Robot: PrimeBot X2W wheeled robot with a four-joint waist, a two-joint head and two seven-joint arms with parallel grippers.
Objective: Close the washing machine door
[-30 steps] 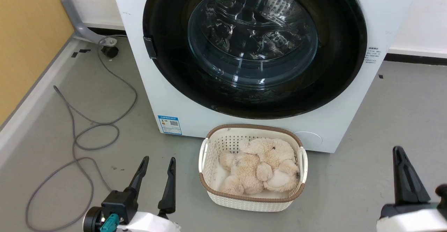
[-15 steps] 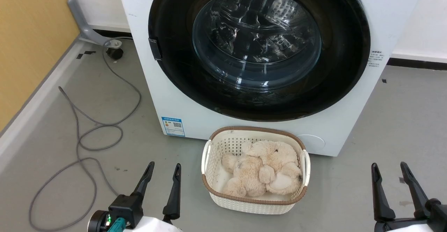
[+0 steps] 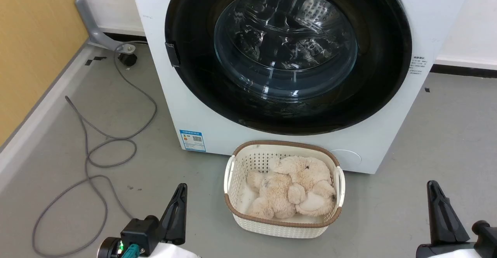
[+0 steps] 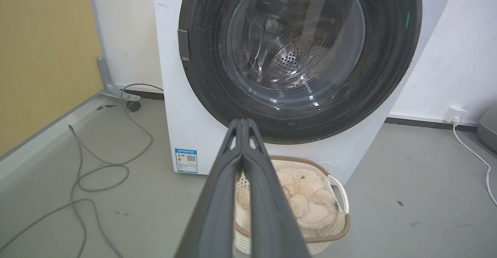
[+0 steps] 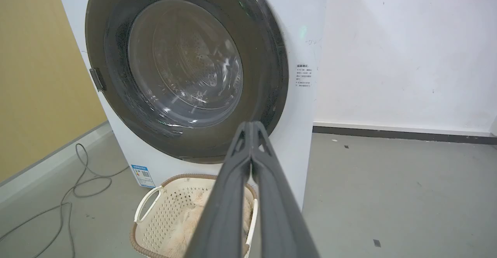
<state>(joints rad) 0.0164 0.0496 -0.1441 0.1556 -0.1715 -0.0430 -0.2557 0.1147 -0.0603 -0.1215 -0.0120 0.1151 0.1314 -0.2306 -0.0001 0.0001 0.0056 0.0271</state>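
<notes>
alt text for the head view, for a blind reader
A white washing machine, its round black-rimmed door looking shut, fills the top. A basket holding a plush toy sits on the floor before it; the left end effector and right end effector, both shut, flank it below.

The washing machine door lost its top to the head view's upper edge. Print on the blue label and the side sticker was too small to read. In the left wrist view, the left gripper hid part of the basket and the plush toy. The right gripper was cut off at its base.
</notes>
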